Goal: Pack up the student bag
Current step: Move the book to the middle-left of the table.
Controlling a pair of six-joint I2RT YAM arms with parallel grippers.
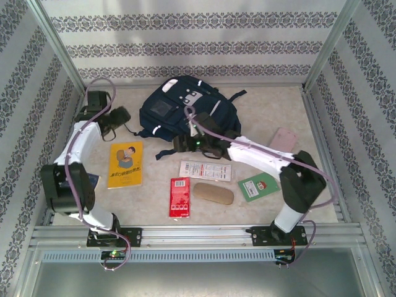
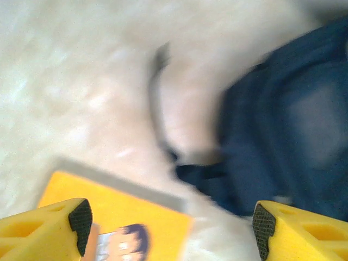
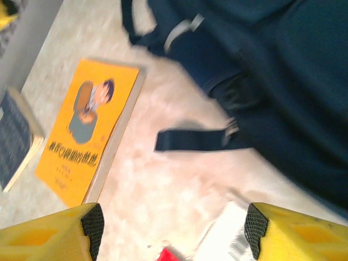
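My left tool [image 2: 171,234] stood wide open, its yellow fingers [image 2: 57,231] far apart with nothing between them and nothing touching them. It hung above the worktop [image 1: 266,111] just left of the student bag [image 1: 173,108], over one of the bag's dark straps [image 2: 157,114] and the upper corner of a yellow book [image 2: 125,217].

My right tool [image 3: 174,228] was open as well, jaws spread and empty, gripping nothing. From above I saw it [image 1: 185,143] at the near edge of the student bag, over a loose strap [image 3: 190,140] lying flat on the worktop; whether it touched the fabric I could not tell.

The student bag lay flat toward the far middle of the worktop, front patches up. On the near-left side of the bag lay the yellow book [image 1: 125,164]. Nearer than the bag lay a white printed card [image 1: 205,170], a red packet [image 1: 179,197] and a tan case [image 1: 213,193]. To the bag's near right lay a green booklet [image 1: 260,185], and to its right a pink item [image 1: 283,139].
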